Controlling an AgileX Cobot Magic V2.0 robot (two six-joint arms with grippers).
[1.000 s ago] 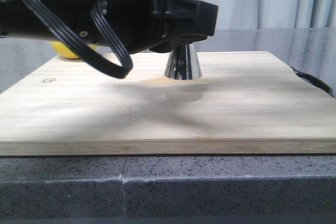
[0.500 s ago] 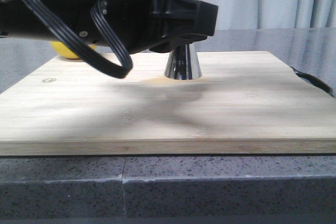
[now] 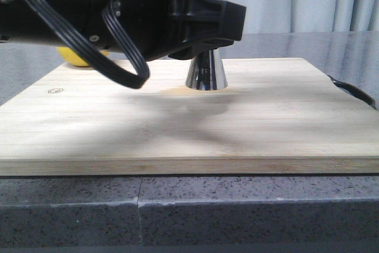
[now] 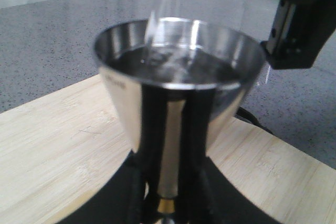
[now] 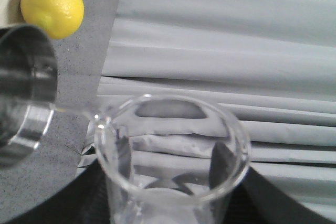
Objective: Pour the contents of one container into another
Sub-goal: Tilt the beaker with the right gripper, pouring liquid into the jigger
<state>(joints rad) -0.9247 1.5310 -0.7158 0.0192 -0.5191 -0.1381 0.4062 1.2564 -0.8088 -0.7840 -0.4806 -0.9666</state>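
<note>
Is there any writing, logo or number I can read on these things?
Nothing is legible.
Small dark mark on the wooden board: too small to read.
Faint engraving under the steel jigger rim: blurred.
Glass beaker: no markings readable.

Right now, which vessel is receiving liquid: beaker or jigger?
The steel jigger: a clear stream falls into its upper cup, liquid pooled inside. The glass beaker is the one tipped, spout toward the jigger's rim.
</note>
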